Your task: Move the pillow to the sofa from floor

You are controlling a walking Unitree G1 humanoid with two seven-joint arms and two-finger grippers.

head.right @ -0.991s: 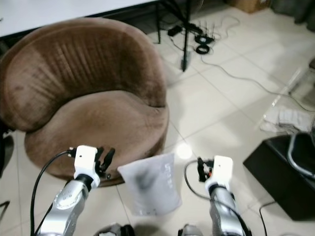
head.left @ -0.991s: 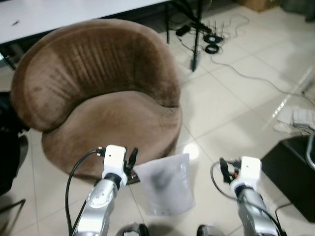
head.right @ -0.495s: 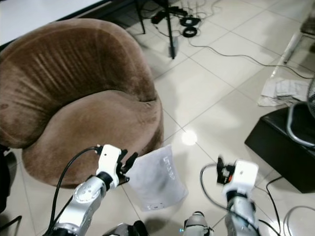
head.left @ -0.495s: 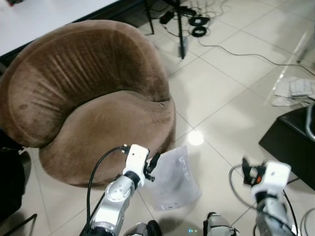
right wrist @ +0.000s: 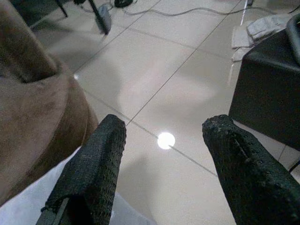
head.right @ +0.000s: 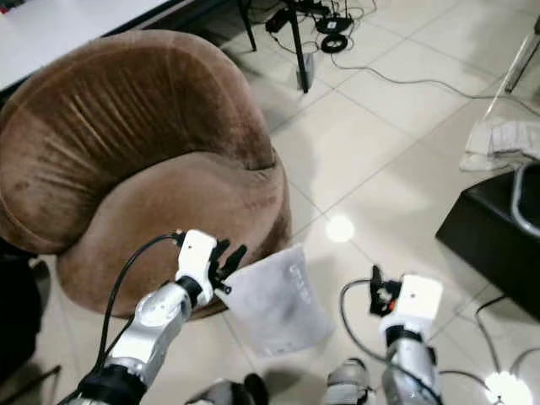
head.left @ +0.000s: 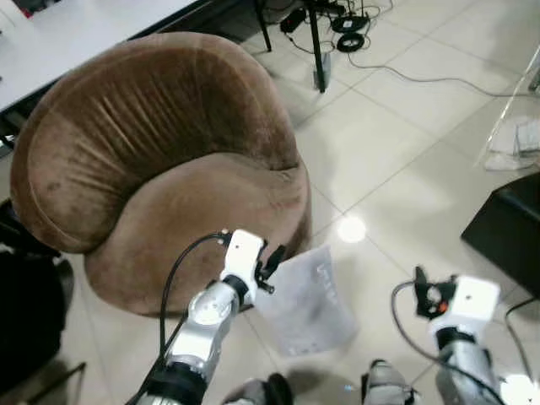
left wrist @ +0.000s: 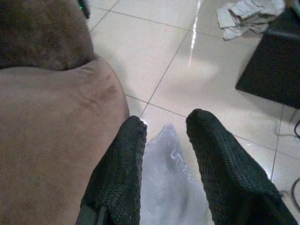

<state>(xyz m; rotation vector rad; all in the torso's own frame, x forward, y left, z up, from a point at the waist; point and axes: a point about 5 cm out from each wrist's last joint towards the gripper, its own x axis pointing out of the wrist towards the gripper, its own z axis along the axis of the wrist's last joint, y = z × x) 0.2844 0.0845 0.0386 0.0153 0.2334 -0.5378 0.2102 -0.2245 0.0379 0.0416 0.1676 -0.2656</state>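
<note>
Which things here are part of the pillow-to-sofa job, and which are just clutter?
Job:
- pillow, pale, on the floor tiles against the sofa's base
- brown sofa
- left gripper, fingers open above the pillow
- right gripper, open over the floor

Lying about:
- cables
- crumpled cloth
- black box
- white table

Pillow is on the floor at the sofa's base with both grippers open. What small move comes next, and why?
Probably lower the left gripper onto the pillow's near edge and close. Its fingers are open right above that edge, while the right gripper hangs open off to the side and the sofa seat is close by.
</note>
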